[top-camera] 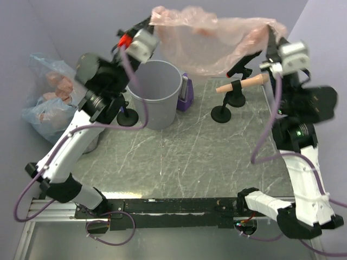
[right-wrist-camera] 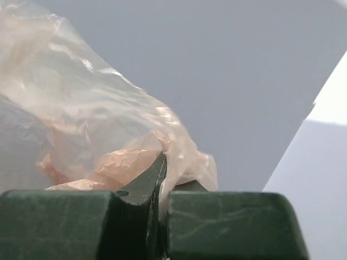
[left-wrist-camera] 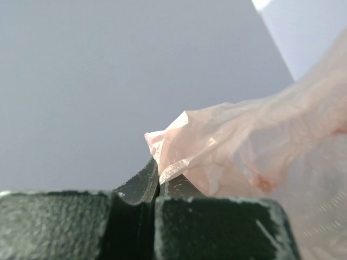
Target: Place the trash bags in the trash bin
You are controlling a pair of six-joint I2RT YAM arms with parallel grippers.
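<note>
A translucent pink trash bag [top-camera: 217, 40] hangs stretched between my two grippers, high above the back of the table, to the right of and above the bin. My left gripper [top-camera: 152, 20] is shut on the bag's left corner; in the left wrist view its jaws [left-wrist-camera: 158, 174] pinch the pink film [left-wrist-camera: 244, 151]. My right gripper [top-camera: 269, 33] is shut on the bag's right corner; in the right wrist view the film [right-wrist-camera: 97, 124] is clamped between the jaws [right-wrist-camera: 164, 169]. The round grey trash bin [top-camera: 156, 92] stands upright on the table, below the bag's left part.
A small purple box [top-camera: 186, 93] stands right of the bin. Black stands [top-camera: 222, 112] with a tan peg [top-camera: 245, 84] are at the back right. A clear bag [top-camera: 46, 97] holding pink bags sits off the table's left edge.
</note>
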